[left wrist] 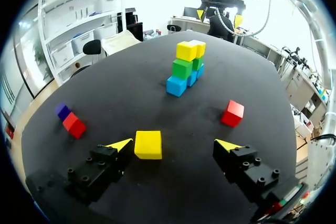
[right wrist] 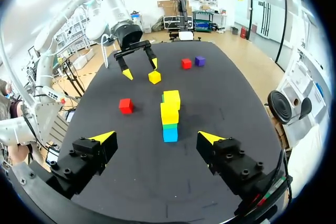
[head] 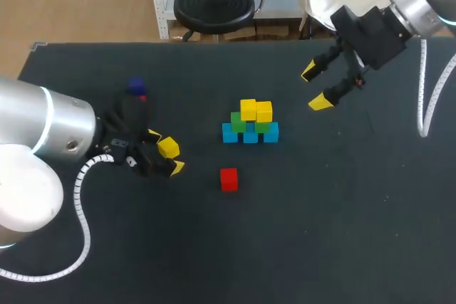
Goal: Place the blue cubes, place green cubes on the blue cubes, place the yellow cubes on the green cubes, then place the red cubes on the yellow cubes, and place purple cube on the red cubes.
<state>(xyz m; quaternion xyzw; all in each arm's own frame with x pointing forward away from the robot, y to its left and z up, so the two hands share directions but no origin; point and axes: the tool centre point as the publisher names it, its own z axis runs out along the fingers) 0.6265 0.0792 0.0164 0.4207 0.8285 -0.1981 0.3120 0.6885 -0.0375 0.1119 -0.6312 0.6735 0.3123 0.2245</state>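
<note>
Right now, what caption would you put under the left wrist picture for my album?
Open left claw with a yellow cube between its tips, facing the cube stack.

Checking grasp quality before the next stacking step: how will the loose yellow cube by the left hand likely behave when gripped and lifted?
The yellow cube looks rigid with flat faces, so it should sit square and not roll. It lies nearer one finger of the open left hand, so closing will probably slide it sideways first.

Wide black table (head: 370, 247) with a matte top, under soft, even light.
</note>
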